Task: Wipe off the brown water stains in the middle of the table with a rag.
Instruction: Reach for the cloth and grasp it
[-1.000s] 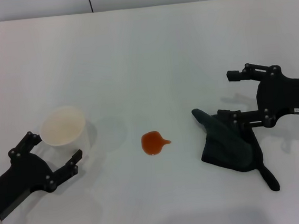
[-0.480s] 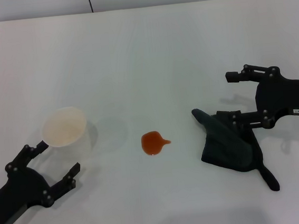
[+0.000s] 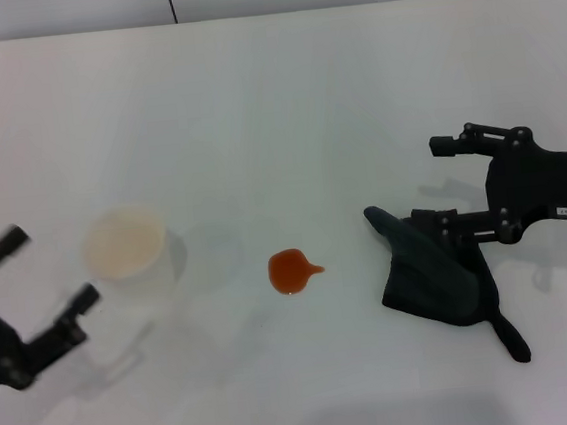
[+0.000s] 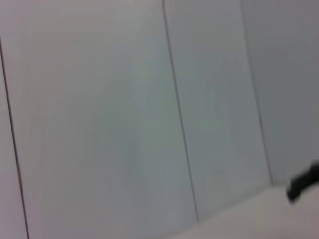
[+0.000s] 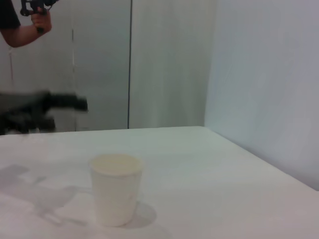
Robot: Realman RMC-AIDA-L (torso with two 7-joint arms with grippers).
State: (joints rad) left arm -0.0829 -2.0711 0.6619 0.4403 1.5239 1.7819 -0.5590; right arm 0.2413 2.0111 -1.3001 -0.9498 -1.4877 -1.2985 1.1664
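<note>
The brown water stains point(image 3: 291, 271) are a single glossy orange-brown blot, roundish with a short pointed tail toward the robot's right, lying near the middle of the table point(image 3: 272, 93) — a plain, matte white surface. To its right, clear of it, the rag point(image 3: 439, 280) lies crumpled: soft charcoal cloth in loose folds, a blunt corner pointing at the blot and a narrow tail trailing toward the near edge.

The right gripper point(image 3: 427, 181) sits over the rag's far side with its fingers spread wide; the lower finger hovers above the cloth, the upper one stands free above bare table, and nothing is clamped between them. Its arm is cut off by the picture's right edge.

Left of the blot stands a white cup point(image 3: 126, 250), open-topped, tapering, with a faint tan inside; the right wrist view shows it upright point(image 5: 115, 188). The left gripper point(image 3: 41, 277) is at the far left, apart from the cup, fingers parted and empty — smeared, half out of frame. The left wrist view shows only pale panels and a dark sliver.
</note>
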